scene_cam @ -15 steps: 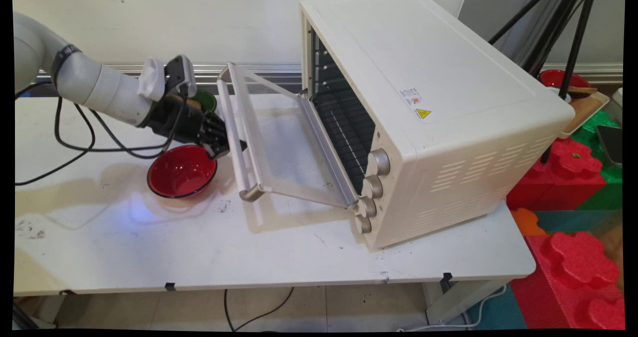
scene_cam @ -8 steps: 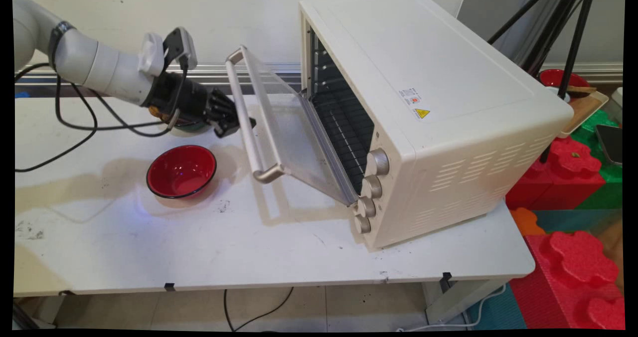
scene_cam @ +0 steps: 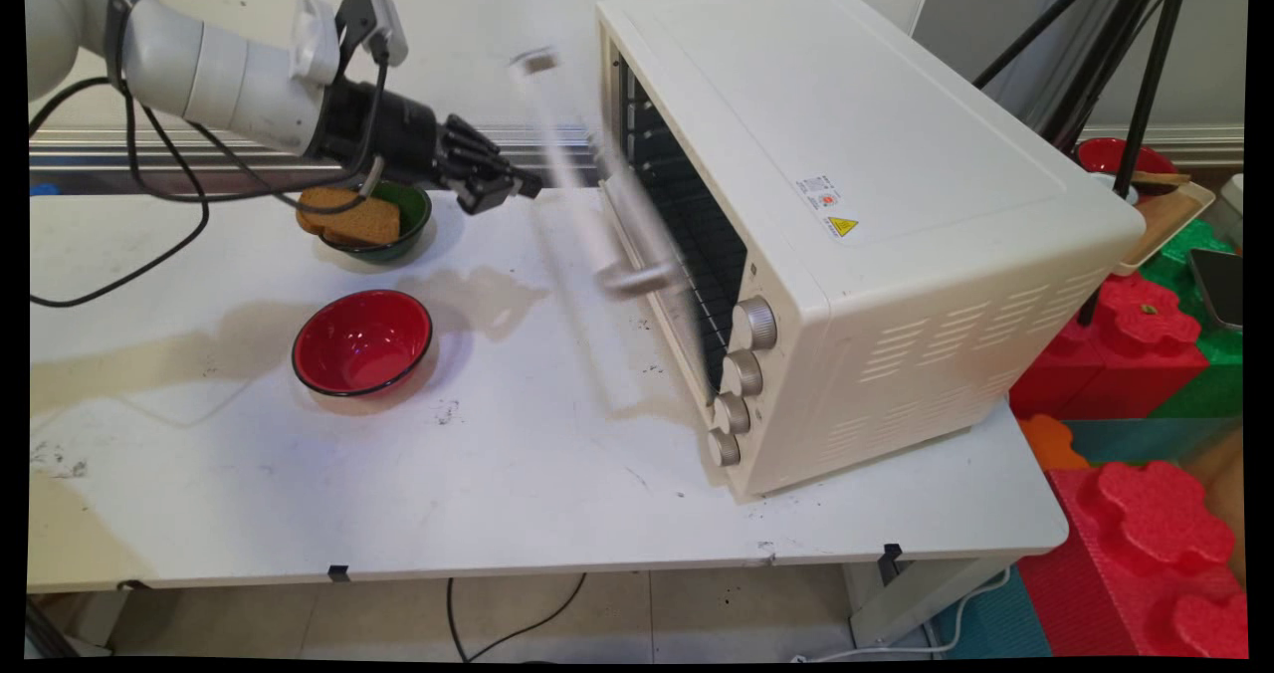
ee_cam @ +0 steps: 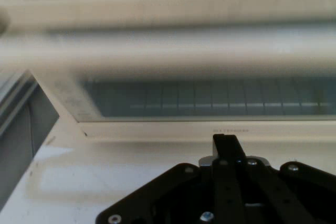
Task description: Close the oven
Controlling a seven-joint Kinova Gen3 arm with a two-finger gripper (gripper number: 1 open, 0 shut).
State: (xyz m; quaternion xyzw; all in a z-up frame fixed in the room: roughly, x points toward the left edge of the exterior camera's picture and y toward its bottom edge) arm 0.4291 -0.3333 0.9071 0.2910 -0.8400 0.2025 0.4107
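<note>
My black gripper point(scene_cam: 516, 187) hangs above the table just left of the cream toaster oven point(scene_cam: 876, 205), its fingers pressed together with nothing between them. The oven's glass door point(scene_cam: 637, 235) is a blur, tilted up close to the oven's front, and its handle bar point(scene_cam: 575, 180) streaks right by my fingertips. In the hand view the gripper point(ee_cam: 226, 142) points at the door's blurred handle point(ee_cam: 168, 56) and glass point(ee_cam: 210, 98). Under my wrist a green bowl point(scene_cam: 410, 217) holds a brown bread slice point(scene_cam: 350, 222). A red bowl point(scene_cam: 362, 341) sits nearer the front.
Black cables point(scene_cam: 149, 195) hang from the arm over the table's left side. Red and green foam blocks point(scene_cam: 1145, 335) stand right of the table, with black tripod legs point(scene_cam: 1145, 66) and a tray point(scene_cam: 1174, 217) behind the oven.
The arm has risen and moved right, pushing the oven door up from nearly flat to almost against the oven. The green bowl with bread is uncovered.
</note>
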